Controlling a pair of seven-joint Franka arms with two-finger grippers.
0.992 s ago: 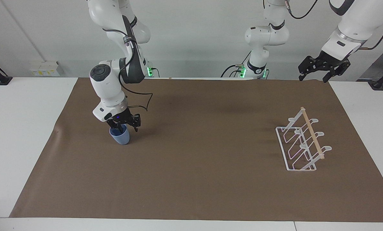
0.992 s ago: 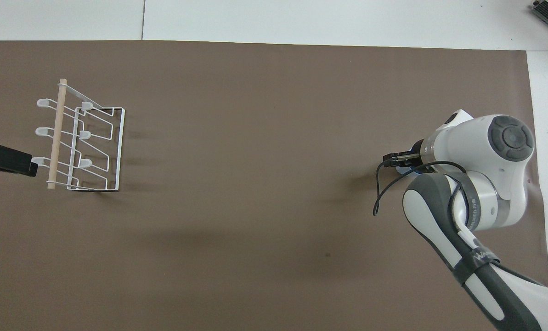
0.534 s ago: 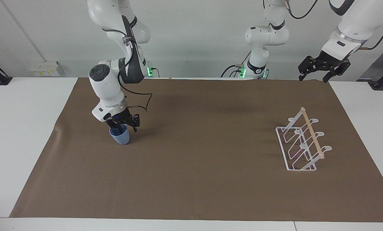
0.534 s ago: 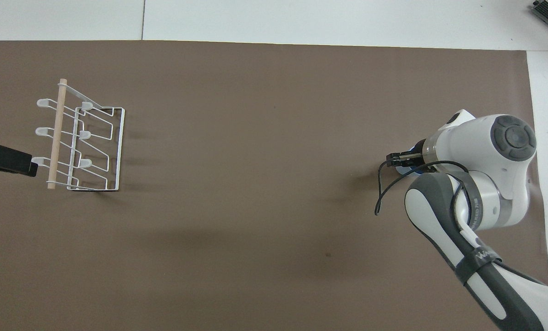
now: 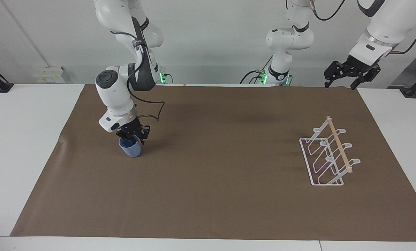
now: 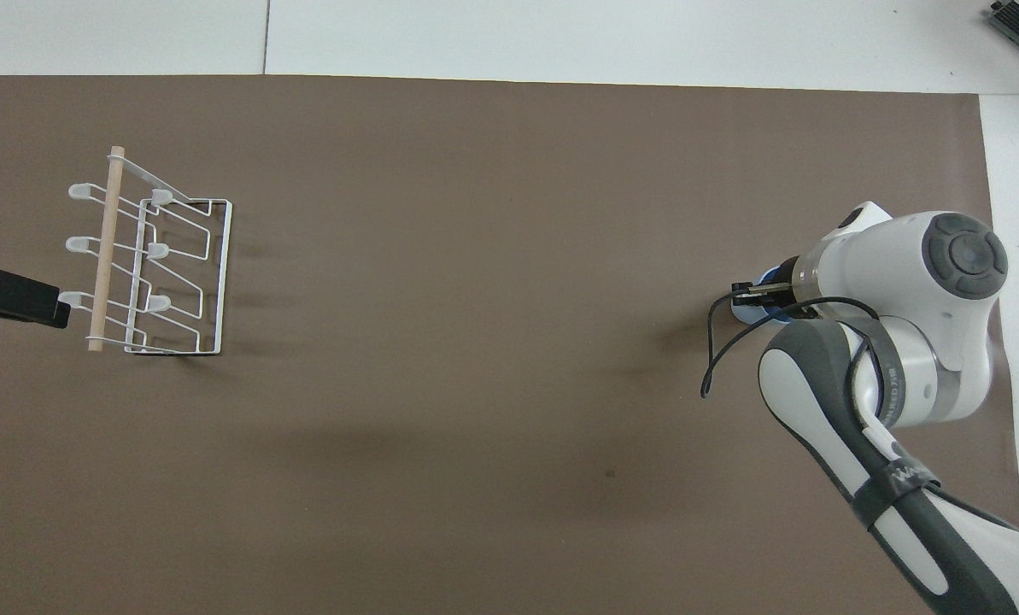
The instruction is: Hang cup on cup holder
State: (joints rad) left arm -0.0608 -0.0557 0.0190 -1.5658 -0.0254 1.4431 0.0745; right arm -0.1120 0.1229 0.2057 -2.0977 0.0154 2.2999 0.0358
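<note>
The light-blue cup (image 5: 131, 150) stands upright on the brown mat toward the right arm's end of the table. My right gripper (image 5: 137, 138) is down at its rim, fingers closed on it, one inside the cup and one outside. In the overhead view the right gripper (image 6: 744, 292) and arm cover most of the cup (image 6: 755, 314). The white wire cup holder (image 5: 328, 158) with its wooden dowel stands toward the left arm's end and also shows in the overhead view (image 6: 155, 256). My left gripper (image 5: 343, 83) waits open, high over the mat's edge; its tip shows in the overhead view (image 6: 52, 307).
The brown mat (image 5: 221, 181) covers most of the white table (image 5: 16, 139). A black cable loop (image 5: 157, 111) hangs from the right arm's wrist beside the cup.
My right gripper's fingers have narrowed around the cup's rim and the wrist has shifted slightly. The cup, the holder and the left arm have not moved.
</note>
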